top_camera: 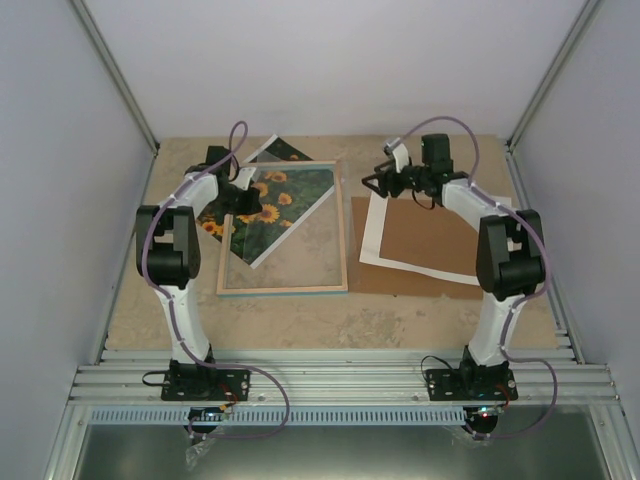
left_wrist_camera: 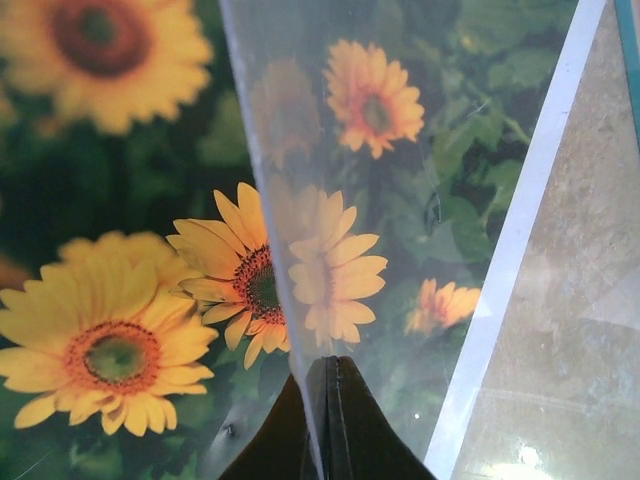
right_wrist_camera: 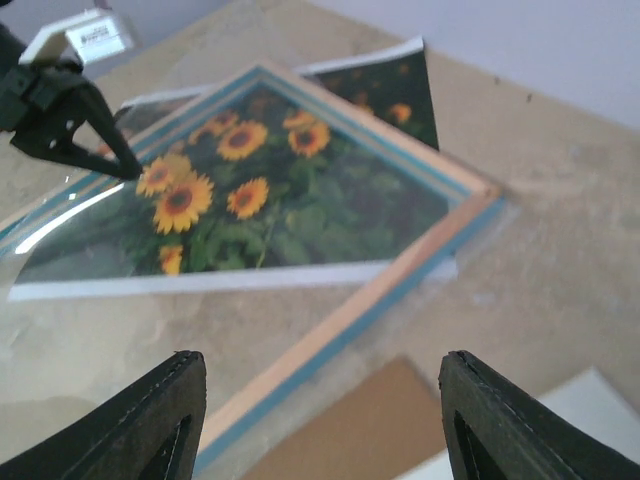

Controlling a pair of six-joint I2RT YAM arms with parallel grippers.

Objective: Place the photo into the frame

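The photo [top_camera: 285, 200], sunflowers on dark leaves with a white border, lies skewed beneath the frame [top_camera: 285, 290], its far corner sticking out past the frame's far edge. The frame lies flat, wood side up, with its turquoise edge below. My left gripper [top_camera: 262, 212] is shut on the edge of a clear sheet above the photo; in the left wrist view the gripper [left_wrist_camera: 328, 375] pinches the lifted sheet [left_wrist_camera: 120, 250]. My right gripper [top_camera: 372, 182] is open and empty, above the table right of the frame. The right wrist view shows the gripper [right_wrist_camera: 320, 400], the photo [right_wrist_camera: 270, 200] and the frame [right_wrist_camera: 380, 290].
A white mat lies on a brown backing board right of the frame; the board also shows in the right wrist view [right_wrist_camera: 370, 420]. Grey walls close the table at the left, right and back.
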